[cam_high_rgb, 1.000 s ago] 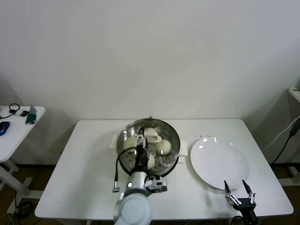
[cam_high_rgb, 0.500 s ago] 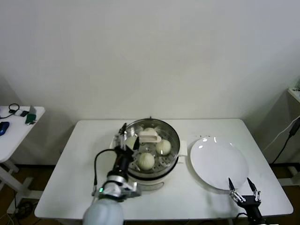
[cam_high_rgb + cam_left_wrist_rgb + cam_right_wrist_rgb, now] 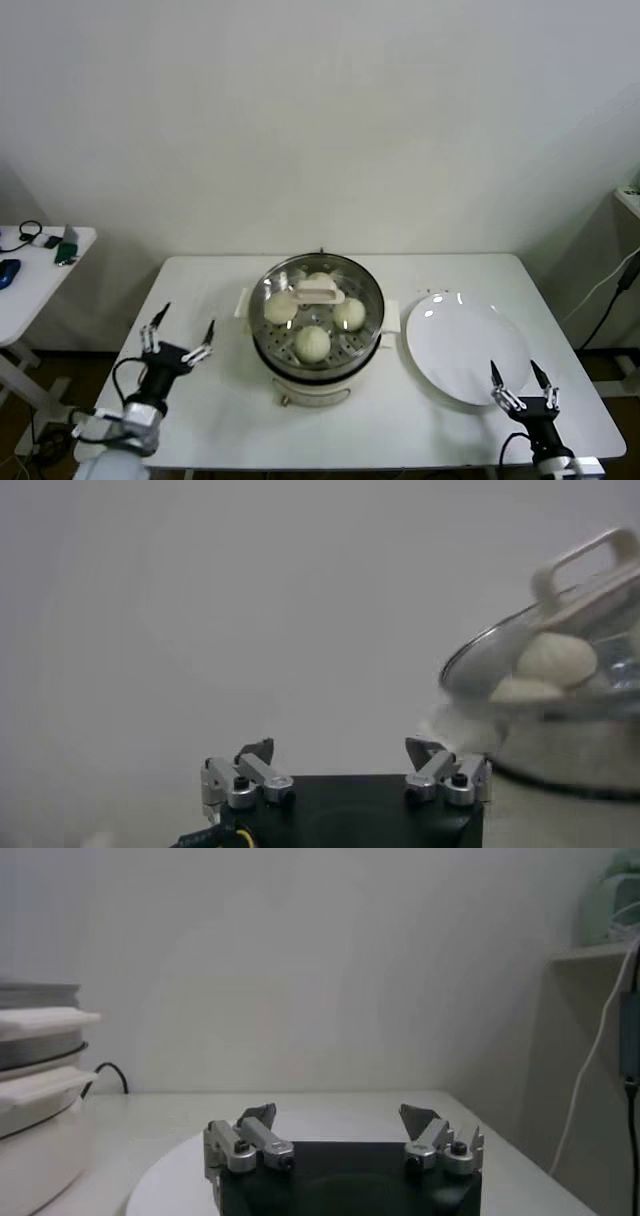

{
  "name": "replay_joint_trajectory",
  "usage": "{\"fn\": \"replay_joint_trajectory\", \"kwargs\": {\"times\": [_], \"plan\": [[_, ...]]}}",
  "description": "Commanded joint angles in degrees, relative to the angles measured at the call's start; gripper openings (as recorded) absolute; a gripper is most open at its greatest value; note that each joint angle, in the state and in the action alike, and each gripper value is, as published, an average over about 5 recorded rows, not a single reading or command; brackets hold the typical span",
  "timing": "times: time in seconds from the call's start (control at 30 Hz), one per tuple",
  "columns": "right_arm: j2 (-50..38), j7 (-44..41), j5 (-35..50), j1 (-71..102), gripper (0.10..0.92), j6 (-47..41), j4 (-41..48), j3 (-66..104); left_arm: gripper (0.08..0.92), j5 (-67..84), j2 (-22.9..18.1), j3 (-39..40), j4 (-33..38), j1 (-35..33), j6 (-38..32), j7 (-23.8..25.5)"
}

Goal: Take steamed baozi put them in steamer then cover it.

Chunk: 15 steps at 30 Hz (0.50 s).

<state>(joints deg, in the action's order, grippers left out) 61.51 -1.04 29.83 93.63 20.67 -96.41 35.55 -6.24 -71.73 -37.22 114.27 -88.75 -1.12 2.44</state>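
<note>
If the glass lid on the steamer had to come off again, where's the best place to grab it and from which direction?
Probably by the white bar handle on the crown of the lid, coming straight down from above. The handle stands up off the glass dome as a raised loop, so an open tool could likely straddle it, while the dome looks smooth and too wide to pinch. The lid sits level on the steamer.

No legible text, label, brand mark, number or sign appears on any surface in the head view, the left wrist view or the right wrist view.
</note>
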Motion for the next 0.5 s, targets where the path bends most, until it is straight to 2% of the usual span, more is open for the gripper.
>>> {"fn": "replay_joint_trajectory", "kwargs": {"times": [0.03, 0.5], "plan": [[0.09, 0.9, -0.7, -1.04, 0.823, -0.64, 0.17, -0.44, 0.823, 22.82, -1.15, -7.42, -11.41, -5.75, -12.52, 1.23], [0.17, 0.66, -0.67, -0.72, 0.823, -0.04, 0.89, -0.99, 0.823, 21.18, -3.22, -3.51, -10.35, -6.67, -13.36, 1.18]]}}
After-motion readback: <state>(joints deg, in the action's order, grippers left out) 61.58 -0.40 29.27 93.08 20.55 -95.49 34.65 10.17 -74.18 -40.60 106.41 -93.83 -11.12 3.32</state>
